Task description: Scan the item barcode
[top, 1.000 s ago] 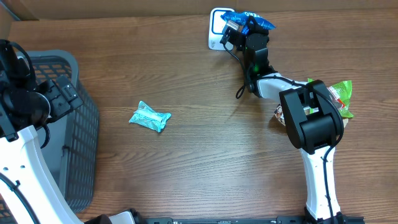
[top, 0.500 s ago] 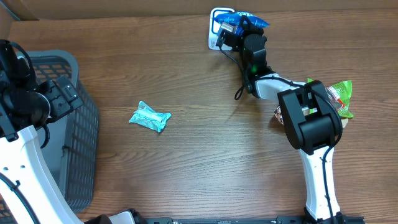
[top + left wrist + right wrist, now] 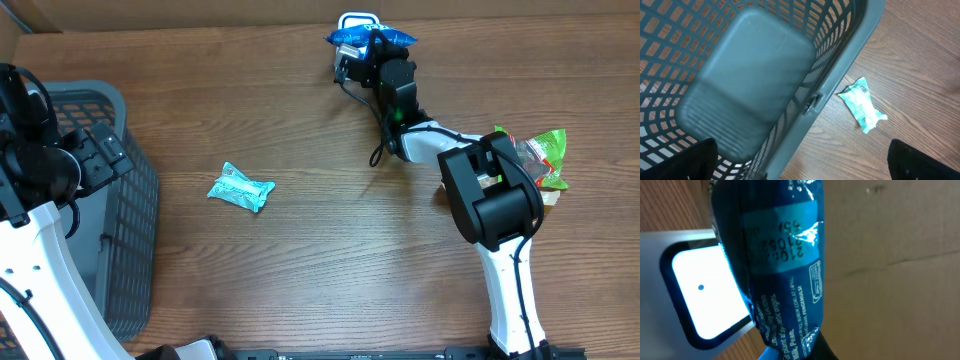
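Holding: right gripper [image 3: 362,52] pinches blue packet [image 3: 780,265], upper centre of overhead frame.
Look: glossy, crinkled, white print.
Scanner [image 3: 700,295]: white, lit, beside packet.
Left gripper [image 3: 810,162]: jaws wide, over basket [image 3: 840,65].

Well right of the grey basket [image 3: 138,230], the right arm [image 3: 510,290] shows a white link, boxy black joint housing, a looping black cable [image 3: 381,148] and seemingly a small green light [image 3: 398,112]. Beside it, the left arm [image 3: 45,265] is white and black too.
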